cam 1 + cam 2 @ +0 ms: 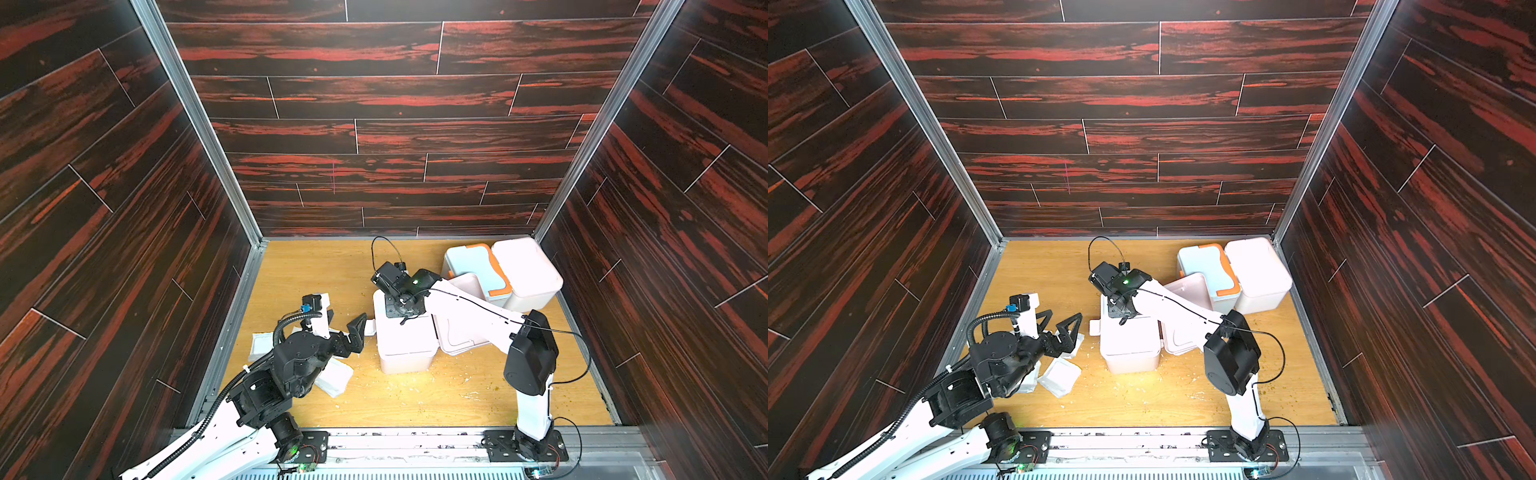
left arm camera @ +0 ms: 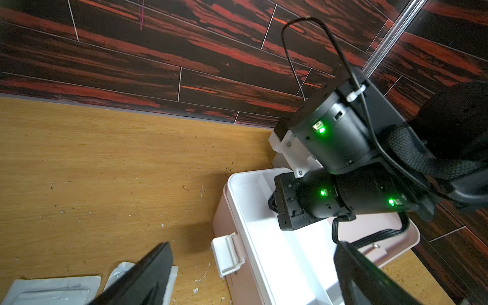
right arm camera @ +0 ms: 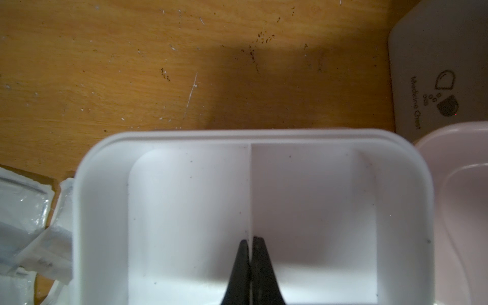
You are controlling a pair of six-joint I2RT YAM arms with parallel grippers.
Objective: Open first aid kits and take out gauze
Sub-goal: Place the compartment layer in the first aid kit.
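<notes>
Both top views: your open kit [image 1: 405, 353] sits mid-table [image 1: 415, 399], 2 shut kits [image 1: 528, 266] in far R corner, gauze [image 1: 1061, 376] lies on table by L gripper [image 1: 1065, 316], jaws wide, empty. L wrist: R arm [image 2: 338, 137] reaches into open kit. R wrist: R gripper [image 3: 250, 240] closed in kit's tray [image 3: 184, 211], tips at divider [image 3: 250, 184].

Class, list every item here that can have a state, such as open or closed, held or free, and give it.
near pink kit: open, lid swung back.
white tray inside it: visible compartments empty.
lid: open, hinged to that kit.
blue kit: closed.
far pink kit: closed.
gauze packets: loose on the table.
left gripper: open, empty.
right gripper: shut, tips at the tray's divider.
</notes>
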